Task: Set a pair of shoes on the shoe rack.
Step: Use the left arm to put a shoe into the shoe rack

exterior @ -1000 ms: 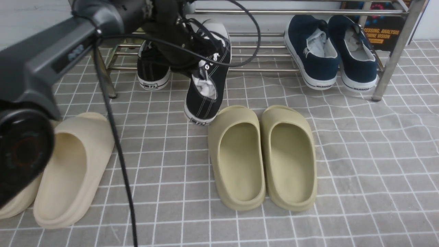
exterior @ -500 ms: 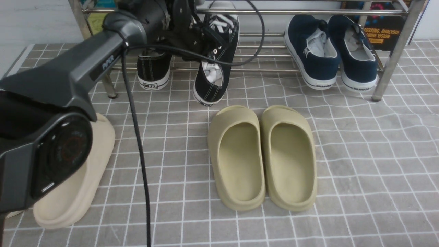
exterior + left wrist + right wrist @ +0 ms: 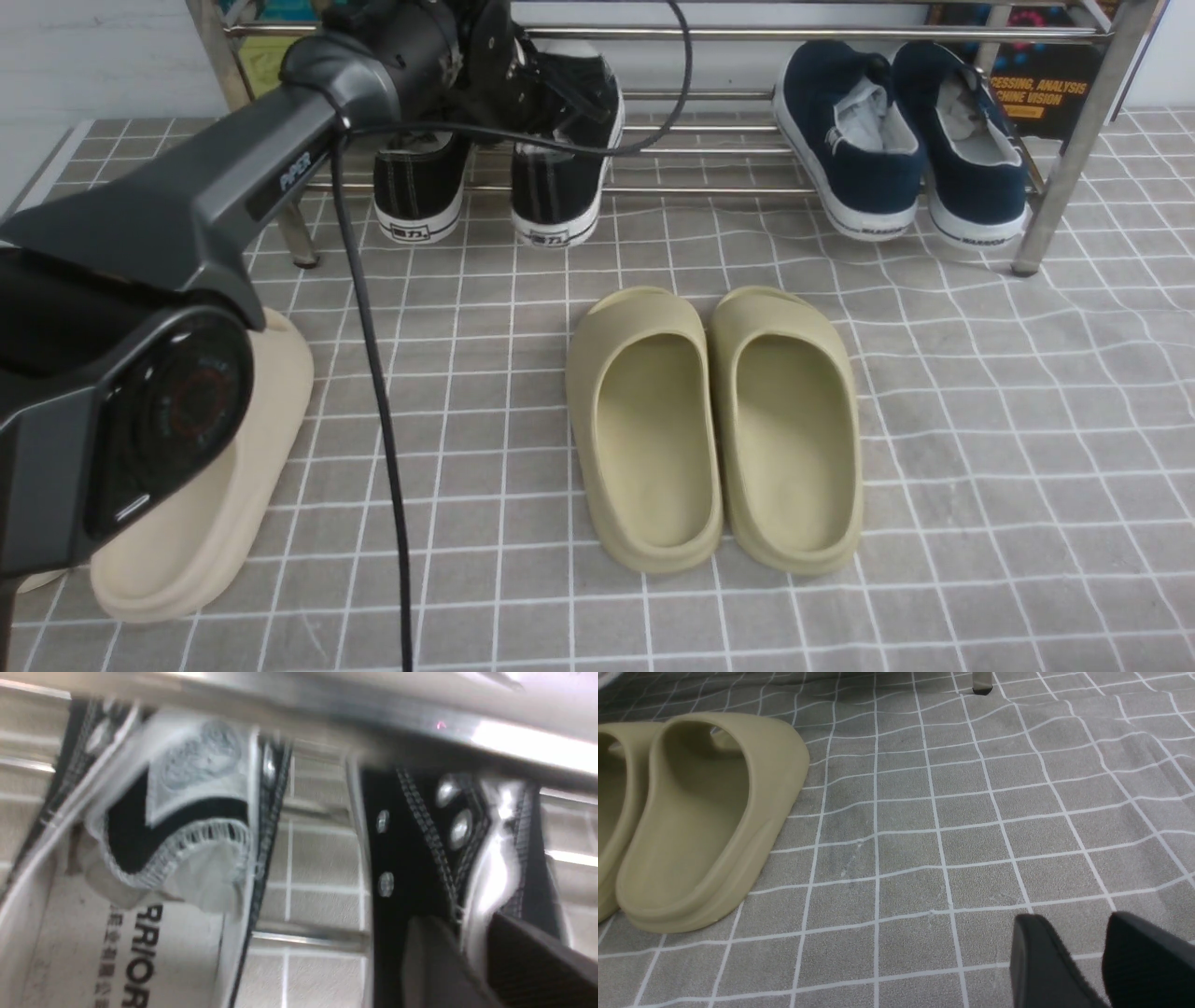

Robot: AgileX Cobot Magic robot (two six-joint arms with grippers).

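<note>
Two black canvas sneakers stand side by side on the left part of the silver shoe rack (image 3: pixel 840 35), heels toward me. The left sneaker (image 3: pixel 420 182) stands free. My left gripper (image 3: pixel 551 93) reaches over the right sneaker (image 3: pixel 560 177) and is opening at its laced upper. In the left wrist view the gripper (image 3: pixel 472 924) is opening at the white-edged eyelet flap of this sneaker (image 3: pixel 402 849), with the other sneaker (image 3: pixel 187 788) beside it. My right gripper (image 3: pixel 1073 924) is open and empty above bare floor; it does not show in the front view.
Navy slip-on sneakers (image 3: pixel 854 140) sit at the rack's right end by the leg (image 3: pixel 1074 140). Two olive slides (image 3: pixel 644 429) lie mid-floor, also in the right wrist view (image 3: pixel 705 812). A cream slide (image 3: pixel 205 504) lies at the left under my left arm.
My left gripper has carried the right black sneaker from hanging tilted in front of the rack back onto it. It now stands level beside the left one.
</note>
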